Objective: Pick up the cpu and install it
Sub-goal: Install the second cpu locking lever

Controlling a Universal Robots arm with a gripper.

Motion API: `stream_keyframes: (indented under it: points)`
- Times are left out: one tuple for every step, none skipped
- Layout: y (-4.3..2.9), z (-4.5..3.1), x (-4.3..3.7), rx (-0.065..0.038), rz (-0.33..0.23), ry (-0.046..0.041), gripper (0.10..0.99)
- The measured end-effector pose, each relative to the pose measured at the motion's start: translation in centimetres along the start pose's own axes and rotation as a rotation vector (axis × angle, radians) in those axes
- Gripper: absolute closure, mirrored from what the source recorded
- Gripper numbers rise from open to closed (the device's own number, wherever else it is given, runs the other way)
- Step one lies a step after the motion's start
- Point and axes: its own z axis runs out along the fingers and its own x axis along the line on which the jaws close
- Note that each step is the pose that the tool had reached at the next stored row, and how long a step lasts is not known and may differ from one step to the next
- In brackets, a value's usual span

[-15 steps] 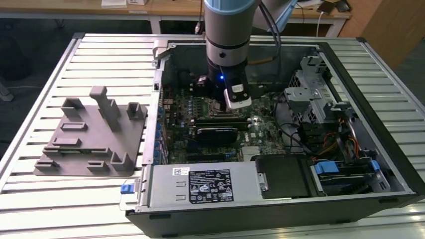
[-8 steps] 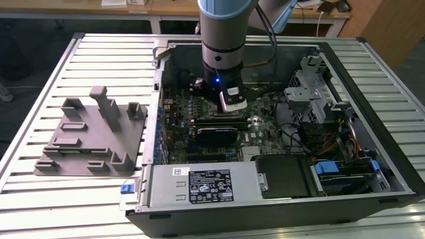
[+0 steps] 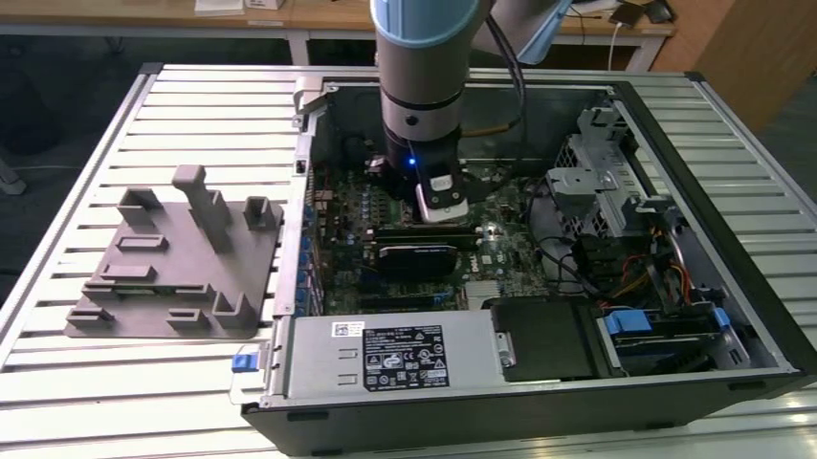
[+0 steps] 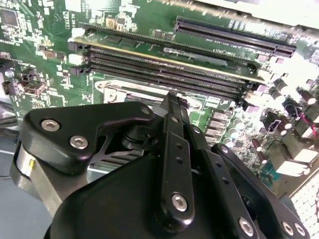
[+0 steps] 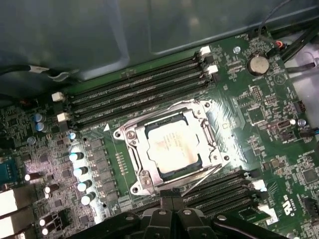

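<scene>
Ribbed metal tabletop (image 3: 77,382) carries an open black computer case (image 3: 537,402) and, at the exterior view's left, a grey plastic fixture block (image 3: 172,263) standing apart from it. Inside the case, the silver-and-blue robot arm (image 3: 422,86) reaches straight down over the green motherboard (image 5: 249,124), hiding much of the board's middle in the exterior view.

In the first wrist view the cpu (image 5: 170,146), a small flat square chip with a shiny silver top, lies seated in the metal-framed square socket (image 5: 130,137), between two banks of long black memory slots (image 5: 129,94).

The black gripper (image 5: 172,201) hangs just above the board beside the socket, its fingers pressed together with nothing between them. Its linkages cover the socket almost wholly in the second wrist view and are cut off by the frame edge. Case walls close in around the arm.
</scene>
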Motion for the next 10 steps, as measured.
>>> stream_keyframes:
  points:
    - [-0.11, 0.02, 0.02, 0.000, 0.000, 0.0000, 0.980]
    - [-0.20, 0.04, 0.07, 0.000, 0.000, 0.0000, 0.980]
    - [-0.25, 0.10, 0.14, 0.000, 0.000, 0.0002, 0.980]
    - [-0.32, 0.18, 0.22, -0.002, 0.000, 0.0006, 0.980]
    - [-0.39, 0.27, 0.29, -0.002, 0.000, 0.0009, 0.980]
    - [-0.46, 0.37, 0.36, -0.003, 0.000, 0.0012, 0.980]
    - [-0.53, 0.48, 0.43, -0.005, 0.000, 0.0018, 0.980]
    - [-0.59, 0.58, 0.48, -0.007, 0.000, 0.0025, 0.980]
    - [-0.64, 0.69, 0.52, -0.009, 0.001, 0.0031, 0.980]
    - [-0.69, 0.79, 0.58, -0.010, 0.001, 0.0038, 0.980]
